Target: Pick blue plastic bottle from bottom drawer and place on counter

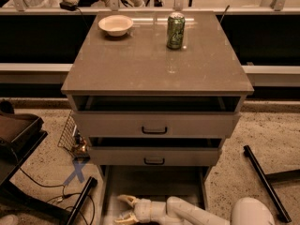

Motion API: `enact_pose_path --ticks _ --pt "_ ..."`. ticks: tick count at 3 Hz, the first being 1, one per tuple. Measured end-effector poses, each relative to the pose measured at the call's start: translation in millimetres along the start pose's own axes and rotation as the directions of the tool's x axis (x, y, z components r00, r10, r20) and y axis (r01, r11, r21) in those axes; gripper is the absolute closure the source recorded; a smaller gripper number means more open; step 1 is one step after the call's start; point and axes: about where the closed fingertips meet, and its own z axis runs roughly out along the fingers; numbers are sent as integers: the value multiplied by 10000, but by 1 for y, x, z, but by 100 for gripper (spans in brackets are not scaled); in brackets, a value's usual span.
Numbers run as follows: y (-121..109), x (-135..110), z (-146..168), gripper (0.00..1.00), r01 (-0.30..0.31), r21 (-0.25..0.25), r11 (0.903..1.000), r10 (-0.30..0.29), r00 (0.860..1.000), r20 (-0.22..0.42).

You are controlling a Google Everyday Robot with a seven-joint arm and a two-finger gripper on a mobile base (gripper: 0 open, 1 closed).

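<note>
The bottom drawer [154, 182] is pulled out at the foot of the cabinet, with its grey floor showing. My gripper [124, 208] reaches into the drawer from the lower right, low over its front left part. The fingers [127, 200] are spread apart with nothing visible between them. The blue plastic bottle does not show in this view. The counter [150, 64] is the flat grey-brown top of the cabinet, above the drawers.
A green soda can [176, 30] and a white bowl [116, 25] stand at the back of the counter. The two upper drawers [154, 124] are slightly open. A wire basket [70, 135] and cables lie on the floor at left, and a black bar [262, 182] at right.
</note>
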Motion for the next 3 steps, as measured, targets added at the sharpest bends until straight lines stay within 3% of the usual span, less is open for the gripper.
enact_pose_path --ticks 1,2,3 --pt "3 -1 1 59 -29 -30 10000 29 10000 25" --pt "4 -1 3 58 -40 -59 10000 40 10000 44" --pt "5 -2 4 36 -50 -86 10000 51 10000 63"
